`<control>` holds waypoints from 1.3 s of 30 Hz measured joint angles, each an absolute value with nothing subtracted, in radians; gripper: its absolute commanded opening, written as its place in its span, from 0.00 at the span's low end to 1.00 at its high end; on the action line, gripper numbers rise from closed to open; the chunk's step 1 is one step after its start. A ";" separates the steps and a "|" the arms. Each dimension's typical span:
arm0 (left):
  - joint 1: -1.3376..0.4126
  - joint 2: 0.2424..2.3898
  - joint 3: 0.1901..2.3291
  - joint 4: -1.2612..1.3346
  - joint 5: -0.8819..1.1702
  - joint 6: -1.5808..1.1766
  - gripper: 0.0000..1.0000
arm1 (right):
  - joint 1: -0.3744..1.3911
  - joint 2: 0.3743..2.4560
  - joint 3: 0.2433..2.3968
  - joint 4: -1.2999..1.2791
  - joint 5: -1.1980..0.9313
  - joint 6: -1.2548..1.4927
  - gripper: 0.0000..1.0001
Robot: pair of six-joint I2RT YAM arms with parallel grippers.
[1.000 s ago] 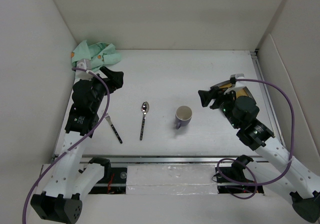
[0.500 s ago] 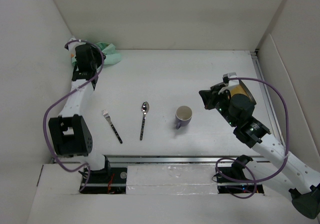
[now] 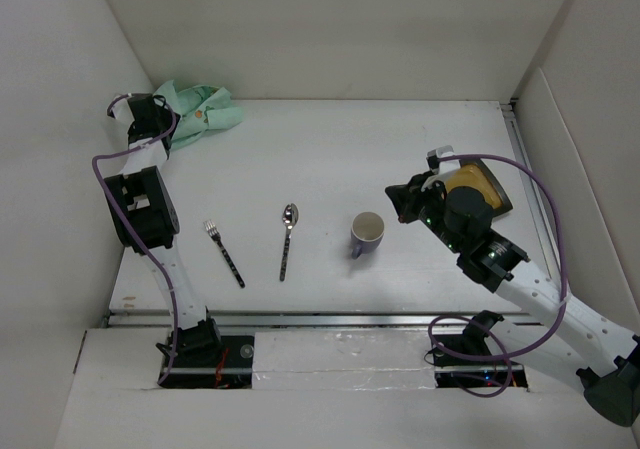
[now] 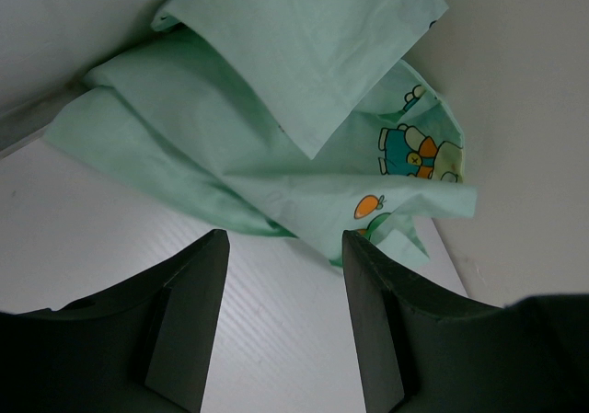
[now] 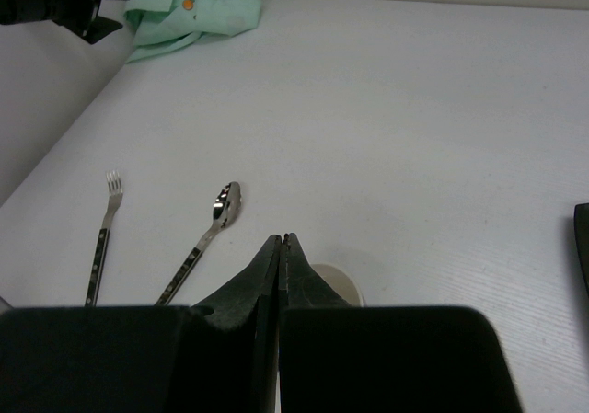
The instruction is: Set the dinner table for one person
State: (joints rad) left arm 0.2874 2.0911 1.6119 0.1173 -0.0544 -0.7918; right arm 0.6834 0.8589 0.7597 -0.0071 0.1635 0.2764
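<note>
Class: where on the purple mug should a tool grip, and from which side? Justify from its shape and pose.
Probably the mug at its rim, from above, with one finger inside and one outside. It stands upright with its mouth open upward. Its small handle sits on the near-left side, so take the far, bare stretch of rim.

Even diffuse light from above; white counter [image 3: 400, 139] bright. Soft faint shadows beside purple mug [image 3: 367, 233], spoon [image 3: 287, 239]; small glint on spoon bowl. Left wrist view: left fingers [image 4: 184, 330] dark, slightly soft; green cloth [image 4: 276, 82] sharp. Right wrist view: right fingers [image 5: 258, 295] near-black, blurred, detail lost.
</note>
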 measured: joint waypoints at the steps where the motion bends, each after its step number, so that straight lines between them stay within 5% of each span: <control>1: 0.286 2.116 1.637 0.123 -0.061 -0.794 0.50 | 0.687 0.872 0.761 -0.002 0.159 0.276 0.00; 14: 0.283 2.428 2.039 0.123 -0.078 -0.811 0.50 | 0.702 1.033 0.831 0.060 0.072 0.257 0.00; 39: 0.281 2.418 1.888 0.187 -0.157 -0.867 0.52 | 0.702 1.138 0.884 0.096 -0.001 0.234 0.00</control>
State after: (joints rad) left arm 0.2806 2.4176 1.8877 0.1867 -0.1574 -0.8665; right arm 0.7017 1.1378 0.8841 0.0956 -0.0010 0.2344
